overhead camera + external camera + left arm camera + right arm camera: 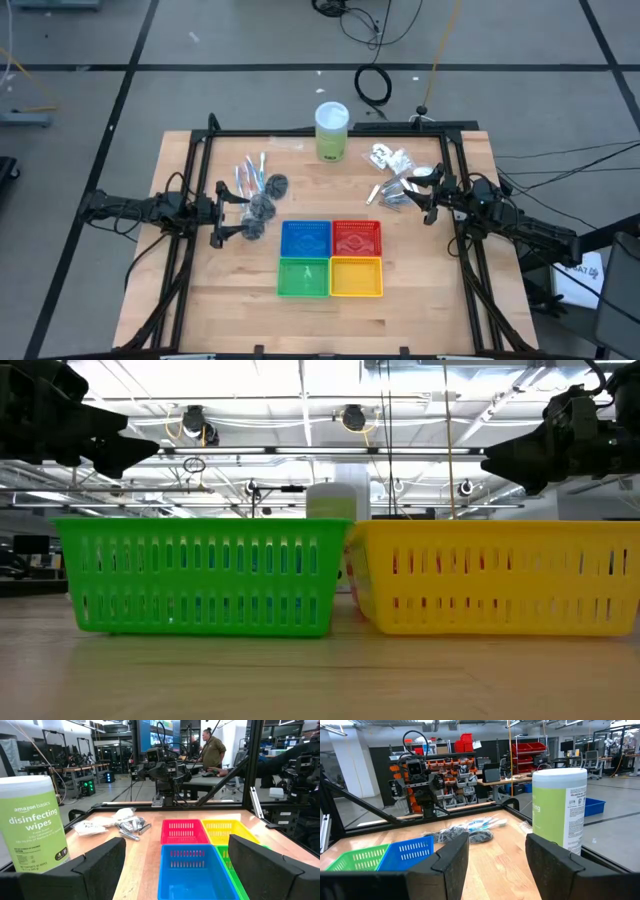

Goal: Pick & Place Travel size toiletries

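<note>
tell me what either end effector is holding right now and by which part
Nothing is held. The left end effector and the right end effector are both open and empty above the table.

the table point(230, 300) was seen whole from straight overhead. the low view was set at tabletop height, tight against the green basket point(200, 575) and yellow basket point(495, 575), facing the room. the wrist views were aimed toward each other across the table; the wipes canister point(32, 822) was shared by both.
</note>
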